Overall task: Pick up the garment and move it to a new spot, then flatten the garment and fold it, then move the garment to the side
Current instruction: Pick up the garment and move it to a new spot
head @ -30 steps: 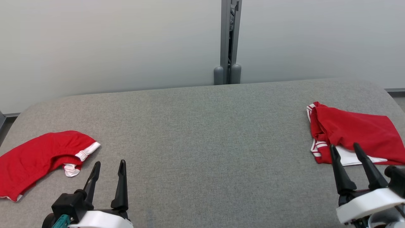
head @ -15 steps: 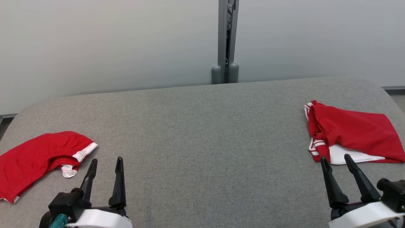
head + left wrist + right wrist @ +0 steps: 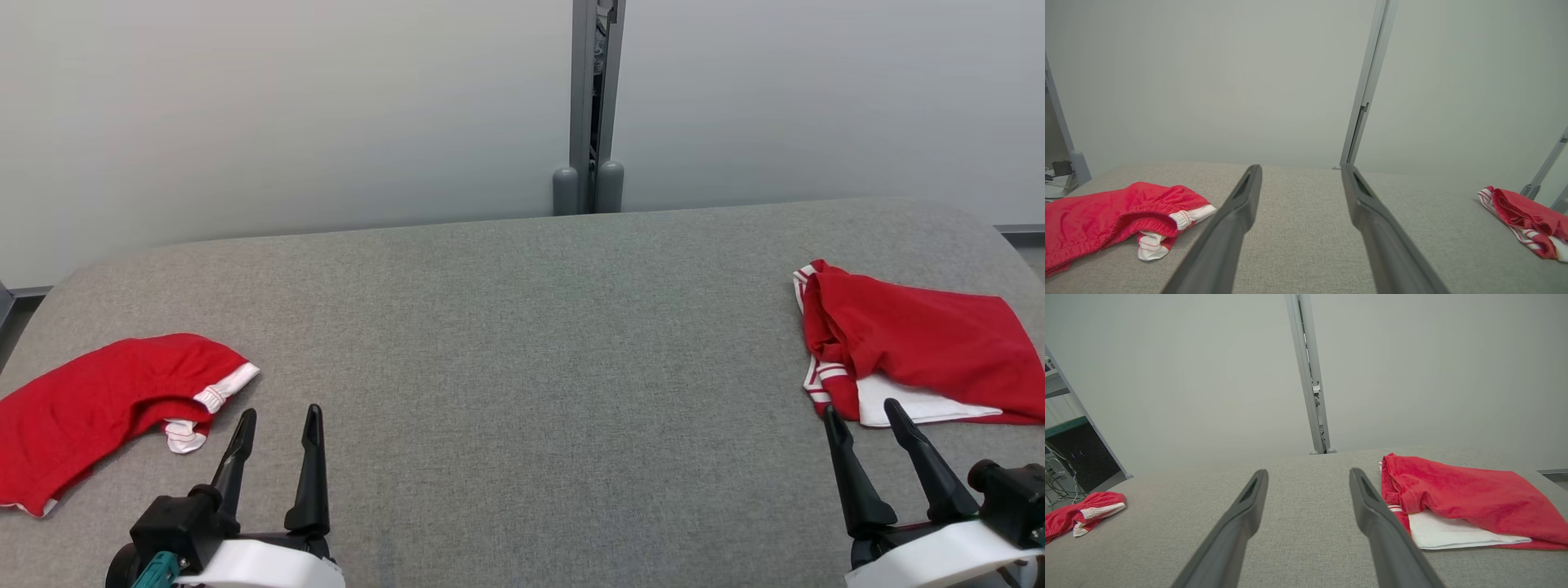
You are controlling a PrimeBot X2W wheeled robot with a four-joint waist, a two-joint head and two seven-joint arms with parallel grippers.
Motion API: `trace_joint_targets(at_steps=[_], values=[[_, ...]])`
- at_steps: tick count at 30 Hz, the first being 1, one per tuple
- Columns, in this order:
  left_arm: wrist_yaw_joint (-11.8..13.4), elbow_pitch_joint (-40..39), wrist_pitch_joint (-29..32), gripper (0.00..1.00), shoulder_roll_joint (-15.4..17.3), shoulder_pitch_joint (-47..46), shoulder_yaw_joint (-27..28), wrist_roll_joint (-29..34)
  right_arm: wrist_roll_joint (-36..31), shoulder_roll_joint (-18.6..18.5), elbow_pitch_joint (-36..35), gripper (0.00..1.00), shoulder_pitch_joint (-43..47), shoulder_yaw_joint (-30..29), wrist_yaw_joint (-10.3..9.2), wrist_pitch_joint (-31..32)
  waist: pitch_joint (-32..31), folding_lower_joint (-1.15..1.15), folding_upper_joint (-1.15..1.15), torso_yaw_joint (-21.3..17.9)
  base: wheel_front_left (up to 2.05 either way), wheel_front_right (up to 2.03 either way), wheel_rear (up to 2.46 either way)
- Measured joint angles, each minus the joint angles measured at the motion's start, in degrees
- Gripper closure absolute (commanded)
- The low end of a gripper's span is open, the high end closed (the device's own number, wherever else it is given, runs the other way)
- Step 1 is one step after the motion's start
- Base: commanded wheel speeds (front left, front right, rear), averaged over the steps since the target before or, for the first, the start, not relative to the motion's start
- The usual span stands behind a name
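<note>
My right pincer [image 3: 859,406], open and empty, has drawn back toward the near edge of the table [image 3: 522,327]. A second ago its tips overlapped the folded red garment [image 3: 914,335] at the right edge; now they overlap just its near edge, so that piece looks finished. Left pincer [image 3: 280,412], open, empty, unmoved beside the crumpled red garment [image 3: 90,400] at the left edge: probably next.

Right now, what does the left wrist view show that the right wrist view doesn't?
Left wrist: open left fingers, left garment close beside them, slanted posts far right. Right wrist: open right fingers, right garment close with its white panel, a dark rack with cables. Both: the two red garments, grey table, wall post.
</note>
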Motion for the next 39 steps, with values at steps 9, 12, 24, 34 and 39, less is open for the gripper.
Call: trace_joint_targets(at_steps=[9,12,24,34,39], values=[[-0.2,0.1,0.0,0.0,-0.1,-0.2,-0.2,0.1,-0.1,-0.2,-0.3,0.0,0.0,0.6,0.0,0.5,0.2,0.0,0.0,1.1,0.0,0.0,0.0],[-0.2,0.2,0.0,0.0,0.0,-0.4,-0.2,0.1,-0.1,-0.3,-0.4,0.0,0.0,0.9,-0.01,0.6,0.3,0.0,0.0,2.5,0.0,0.0,0.0],[0.3,0.2,0.8,0.0,0.6,-1.1,0.0,0.0,0.2,0.0,0.0,0.0,-0.1,2.8,-0.01,0.7,0.4,0.0,0.0,13.7,0.0,0.0,0.0],[0.6,-0.2,1.0,0.0,1.2,-1.2,0.5,-0.6,0.5,0.3,1.5,0.0,-1.3,4.4,-0.01,0.0,0.9,0.0,0.0,22.1,0.0,0.0,0.0],[1.8,-0.2,3.3,0.0,2.0,-2.6,1.9,-1.3,0.5,0.1,1.5,0.0,-2.1,4.9,-0.01,-0.1,2.3,0.0,0.0,22.3,0.0,0.0,0.0]])
